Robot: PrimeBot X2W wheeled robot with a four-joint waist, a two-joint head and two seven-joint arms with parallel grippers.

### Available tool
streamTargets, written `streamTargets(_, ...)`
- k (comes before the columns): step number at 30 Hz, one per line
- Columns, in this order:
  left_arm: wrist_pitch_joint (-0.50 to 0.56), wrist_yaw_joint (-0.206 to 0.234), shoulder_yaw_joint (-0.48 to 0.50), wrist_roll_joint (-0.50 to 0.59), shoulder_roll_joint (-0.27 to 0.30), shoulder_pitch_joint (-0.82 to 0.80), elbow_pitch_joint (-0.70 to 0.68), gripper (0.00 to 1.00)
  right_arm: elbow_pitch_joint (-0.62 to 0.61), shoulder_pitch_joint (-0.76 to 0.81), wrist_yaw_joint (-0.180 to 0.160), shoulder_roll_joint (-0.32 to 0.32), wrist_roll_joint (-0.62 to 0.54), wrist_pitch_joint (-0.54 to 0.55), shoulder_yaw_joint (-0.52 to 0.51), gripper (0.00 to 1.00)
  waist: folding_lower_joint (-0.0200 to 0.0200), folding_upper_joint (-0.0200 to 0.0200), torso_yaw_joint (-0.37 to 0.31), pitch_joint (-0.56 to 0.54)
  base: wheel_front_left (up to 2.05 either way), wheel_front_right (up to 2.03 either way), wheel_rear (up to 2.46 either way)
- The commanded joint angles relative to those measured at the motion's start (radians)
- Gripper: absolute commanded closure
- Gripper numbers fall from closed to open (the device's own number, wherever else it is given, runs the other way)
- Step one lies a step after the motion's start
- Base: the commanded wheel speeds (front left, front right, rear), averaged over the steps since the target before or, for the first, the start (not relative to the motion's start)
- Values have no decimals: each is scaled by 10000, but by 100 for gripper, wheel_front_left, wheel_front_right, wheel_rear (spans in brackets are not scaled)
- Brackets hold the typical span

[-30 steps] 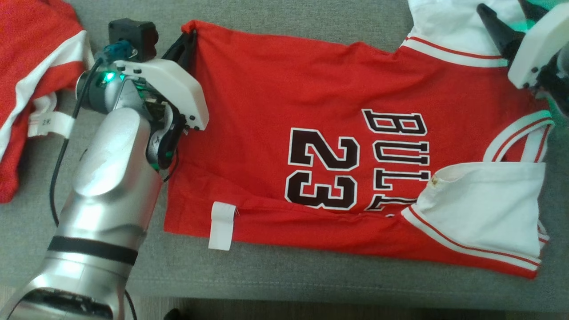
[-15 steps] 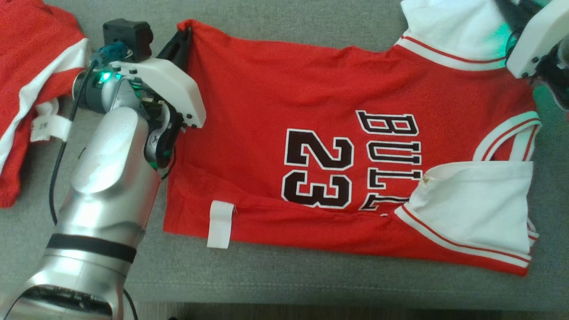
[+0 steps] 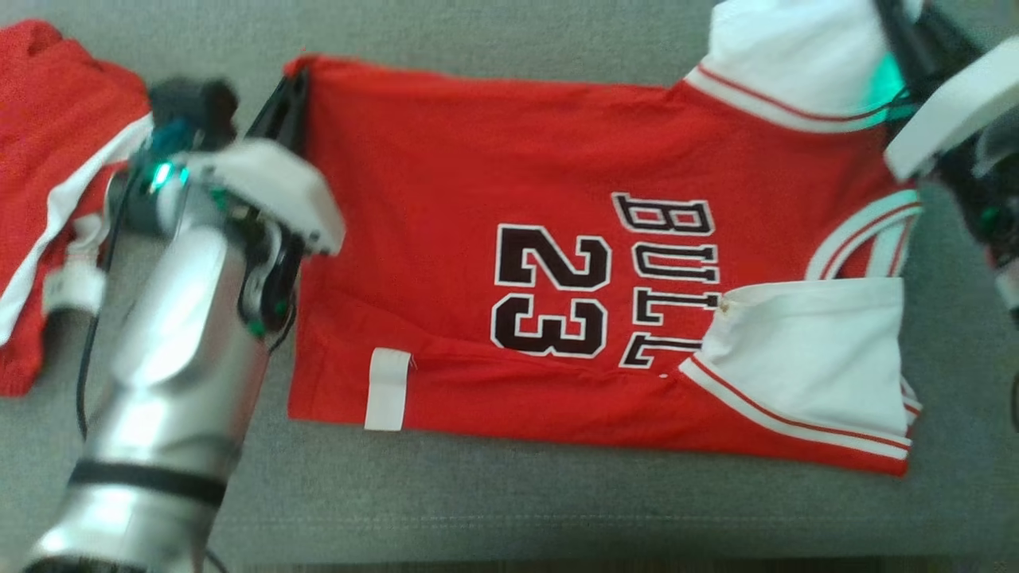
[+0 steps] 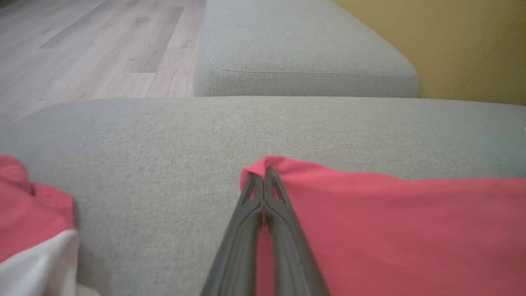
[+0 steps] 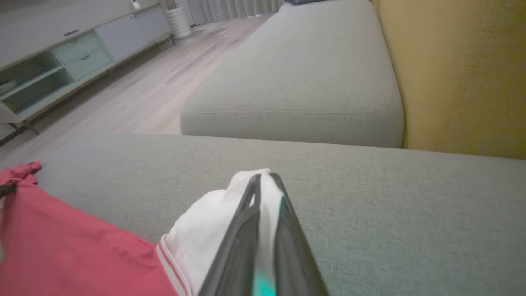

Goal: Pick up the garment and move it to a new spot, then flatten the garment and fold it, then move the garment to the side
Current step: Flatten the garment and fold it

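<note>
A red jersey [image 3: 478, 175] lies spread on a grey cushion [image 3: 509, 493], its hem toward the robot's left and its neck and sleeves toward the right. The front faces up, with a black "23" [image 3: 549, 290] and the lettering beside it running sideways in the head view.

The left end effector [image 3: 294, 83] is closed on the far hem corner. In the left wrist view its two dark fingers [image 4: 246, 230] meet with a fold of red cloth pinched at the tips and the corner raised a little off the cushion.

The right end effector [image 5: 263, 179] is closed on the far white sleeve [image 3: 780, 56]. The right wrist view shows white cloth caught between the fingers and bunched up around them. In the head view this end effector is blurred at the upper right, over that sleeve.

The near sleeve [image 3: 804, 350] is folded in over the chest and covers the end of the lettering. The near side of the jersey is turned over in a long fold, and a white label [image 3: 386, 388] sticks out at the hem there.

A second garment [image 3: 48, 159], red and white, lies crumpled on the cushion to the left, apart from the jersey. Beyond the cushion are another grey seat [image 5: 296, 82], a yellow backrest [image 5: 460, 74] and a wood floor [image 4: 82, 49].
</note>
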Motion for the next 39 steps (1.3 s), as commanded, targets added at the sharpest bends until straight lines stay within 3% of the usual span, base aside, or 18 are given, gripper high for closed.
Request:
streamTargets(1, -175, 175, 437, -58, 553, 282, -468, 100, -582, 485, 39, -268, 118, -281, 152, 100, 0, 0, -124, -193, 0, 0, 0)
streamTargets(11, -217, 728, 806, -541, 1003, 2963, -2376, 100, -2250, 3284, 39, -712, 447, -1122, 609, 100, 0, 0, -441, -740, 0, 0, 0)
streamTargets(19, -70, 1282, 1153, -873, 1283, 4602, -3856, 100, -2950, 5670, 39, -493, 474, -1959, -583, 100, 0, 0, -620, -997, 0, 0, 0)
streamTargets(27, 430, 1680, 1344, -1249, 1393, 5726, -4508, 100, -3385, 6986, 39, -31, 18, -1591, -1309, 100, 0, 0, -745, -1204, 0, 0, 0)
streamTargets(28, 539, 1697, 1311, -1313, 1358, 5857, -4535, 100, -3421, 7130, 39, 66, -61, -1520, -1385, 82, 0, 0, -754, -1224, 0, 0, 0)
streamTargets(29, 634, 1722, 1273, -1369, 1314, 5978, -4563, 70, -3455, 7260, 39, 174, -137, -1475, -1481, 25, 0, 0, -763, -1240, 0, 0, 0)
streamTargets(30, 677, 1747, 1238, -1399, 1274, 6085, -4598, 16, -3478, 7374, 39, 287, -226, -1453, -1599, 0, 0, 0, -775, -1256, 0, 0, 0)
streamTargets(31, 675, 1759, 1221, -1418, 1255, 6177, -4607, 0, -3498, 7473, 39, 381, -379, -1437, -1708, 0, 0, 0, -786, -1275, 0, 0, 0)
streamTargets(39, -620, 2413, 825, -318, 1197, 6785, -5139, 0, -4354, 8349, 39, 1580, -2694, -2266, -3552, 0, 0, 0, -798, -1602, 0, 0, 0)
